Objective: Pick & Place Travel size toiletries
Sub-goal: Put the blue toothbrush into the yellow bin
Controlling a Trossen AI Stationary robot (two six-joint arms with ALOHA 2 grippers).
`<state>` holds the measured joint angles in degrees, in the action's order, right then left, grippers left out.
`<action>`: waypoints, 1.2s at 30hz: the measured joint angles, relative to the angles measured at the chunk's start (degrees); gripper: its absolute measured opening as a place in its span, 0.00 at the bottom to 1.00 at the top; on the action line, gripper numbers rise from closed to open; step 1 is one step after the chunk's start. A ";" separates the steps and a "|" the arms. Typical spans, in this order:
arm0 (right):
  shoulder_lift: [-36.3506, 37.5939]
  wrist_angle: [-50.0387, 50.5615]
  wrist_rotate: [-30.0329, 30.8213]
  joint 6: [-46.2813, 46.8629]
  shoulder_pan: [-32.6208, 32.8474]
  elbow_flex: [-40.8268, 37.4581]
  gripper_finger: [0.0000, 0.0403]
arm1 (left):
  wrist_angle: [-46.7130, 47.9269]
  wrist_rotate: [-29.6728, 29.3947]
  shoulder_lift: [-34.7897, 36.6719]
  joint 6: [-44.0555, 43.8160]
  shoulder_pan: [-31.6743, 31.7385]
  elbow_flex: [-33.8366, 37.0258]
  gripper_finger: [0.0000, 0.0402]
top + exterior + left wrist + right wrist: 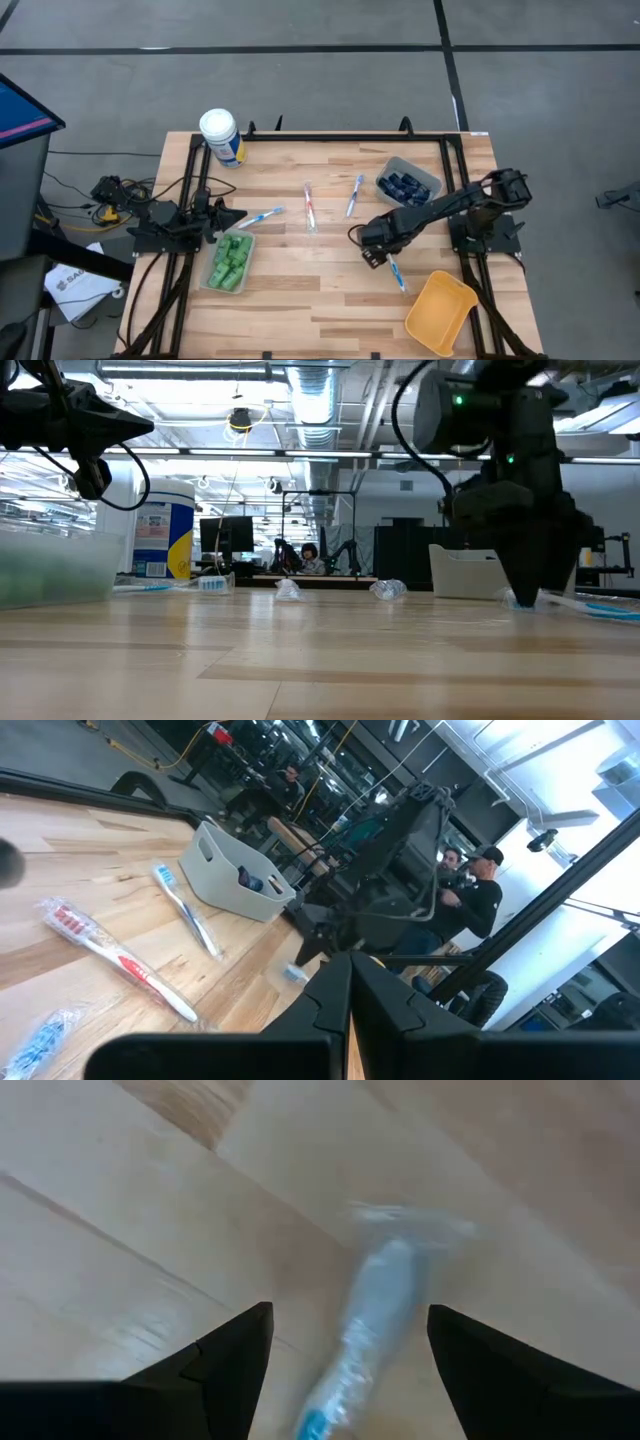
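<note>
A pale wooden desk (320, 290) edged by a black frame stands on a grey floor, and the low view looks past it into a workshop with ceiling pipes and a person seated at monitors far behind.

The right tool (378, 256) is down at the desk surface near the middle right, its fingers spread wide and pointing down over one end of a wrapped blue toothbrush (397, 272). In the right wrist view that toothbrush (372, 1320) lies between the two dark fingers (222, 1360), which stand apart on either side of it (no grip on it shows). Just beside the toothbrush's other end sits an orange bin (440, 312) at the desk's near right corner.

The left tool (236, 215) waits at the left edge with its fingers pressed fully together and nothing between them. Just beside its tip lies another blue toothbrush (262, 216), and next to it a clear tray (206, 275) holds the green bottles (231, 260).

A red-and-white toothbrush (309, 205) and a further blue one (355, 194) lie near the desk's centre, apart from each other. A grey tray (392, 165) at the far right carries the dark navy tubes (405, 186). A white-lidded canister (221, 136) stands upright at the far left corner.
</note>
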<state>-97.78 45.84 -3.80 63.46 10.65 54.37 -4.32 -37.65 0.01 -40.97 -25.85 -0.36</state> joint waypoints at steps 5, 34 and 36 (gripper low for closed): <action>-0.24 -3.88 -1.35 1.05 -0.32 -2.20 0.56 | 0.00 0.00 0.00 0.00 0.00 0.00 0.00; 23.63 16.79 16.26 19.69 9.23 9.90 0.11 | -0.39 0.00 -0.13 0.00 0.00 0.04 0.00; 25.51 20.72 18.86 28.66 13.58 9.90 0.11 | -0.53 0.00 -0.13 0.00 0.00 0.04 0.00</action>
<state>-72.27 66.56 15.05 92.12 24.23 64.27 -4.85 -37.65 -0.12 -40.97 -25.85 -0.32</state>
